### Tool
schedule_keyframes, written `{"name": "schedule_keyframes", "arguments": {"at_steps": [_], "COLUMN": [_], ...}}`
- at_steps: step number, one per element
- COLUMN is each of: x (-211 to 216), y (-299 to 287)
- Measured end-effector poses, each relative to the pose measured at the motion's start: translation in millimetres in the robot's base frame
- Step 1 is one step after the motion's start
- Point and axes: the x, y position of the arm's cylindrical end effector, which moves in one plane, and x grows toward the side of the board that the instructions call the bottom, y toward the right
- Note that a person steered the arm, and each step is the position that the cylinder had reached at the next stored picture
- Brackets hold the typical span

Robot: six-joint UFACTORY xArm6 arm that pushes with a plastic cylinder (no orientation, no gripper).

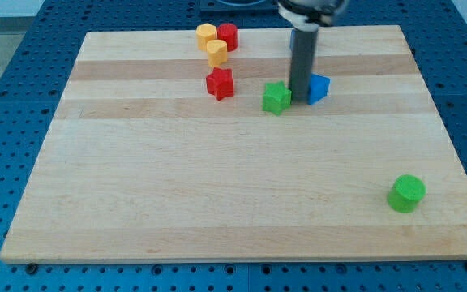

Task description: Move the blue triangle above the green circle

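The blue triangle (319, 88) lies near the view's top, right of centre, partly hidden by my rod. My tip (300, 101) rests on the board between the blue triangle on its right and a green star-shaped block (276, 97) on its left, touching or nearly touching both. The green circle (407, 194) stands far off at the view's lower right, near the board's right edge.
A red star-shaped block (220, 83) lies left of the green star. Two yellow blocks (207, 35) (216, 53) and a red block (228, 36) cluster at the view's top. The wooden board (177, 195) sits on a blue perforated table.
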Motion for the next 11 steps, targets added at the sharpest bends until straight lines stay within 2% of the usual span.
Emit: {"name": "schedule_keyframes", "arguments": {"at_steps": [1, 2, 3, 4, 5, 6, 7, 8, 9, 10, 11], "x": [13, -7, -46, -68, -50, 9, 43, -17, -58, -20, 63], "y": [2, -26, -30, -3, 54, 104, 115, 95, 40, -3, 16]}}
